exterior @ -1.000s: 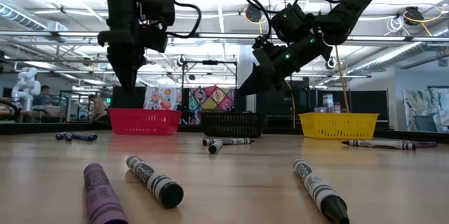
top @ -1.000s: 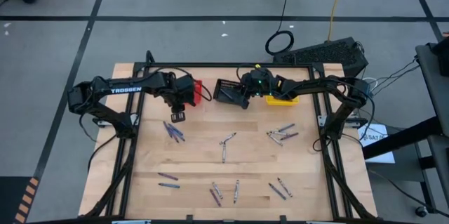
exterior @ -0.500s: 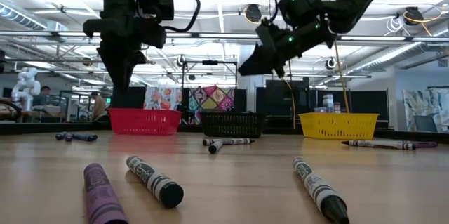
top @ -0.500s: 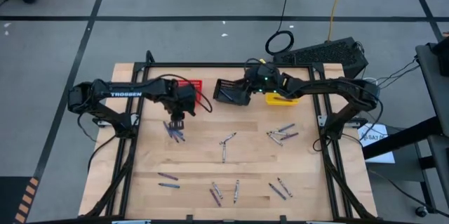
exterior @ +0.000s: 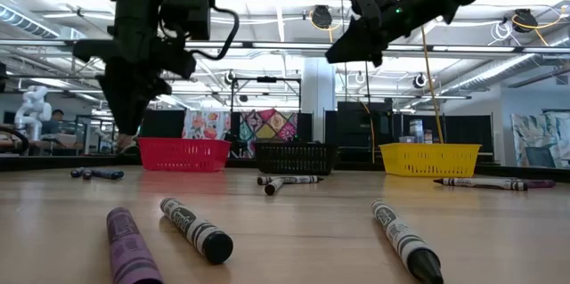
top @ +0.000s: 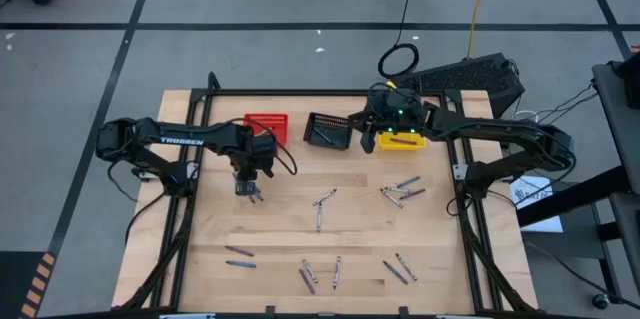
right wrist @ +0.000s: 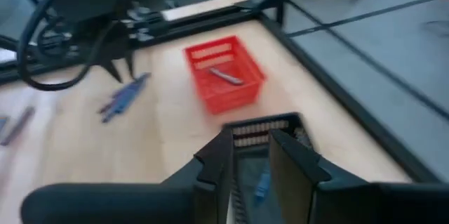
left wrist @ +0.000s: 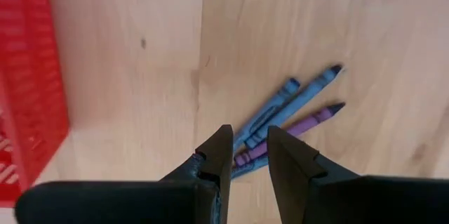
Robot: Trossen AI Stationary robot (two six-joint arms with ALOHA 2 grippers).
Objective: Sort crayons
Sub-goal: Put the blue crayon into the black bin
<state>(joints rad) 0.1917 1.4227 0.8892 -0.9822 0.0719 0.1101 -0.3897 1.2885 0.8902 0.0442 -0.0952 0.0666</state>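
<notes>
Wooden desk [top: 290, 214] carries most crayons [top: 322, 275] unsorted toward its near edge, one in the red basket [right wrist: 226, 76], while the left tool [left wrist: 243, 155], narrowly parted and empty, hovers over a blue-purple cluster [left wrist: 284, 115]; right tool [right wrist: 249, 155], also narrow, hangs above the black basket [top: 326, 130].

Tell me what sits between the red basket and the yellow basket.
In the high view, the black basket sits between the red basket and the yellow basket, with the right gripper hovering between the black and yellow ones.
</notes>
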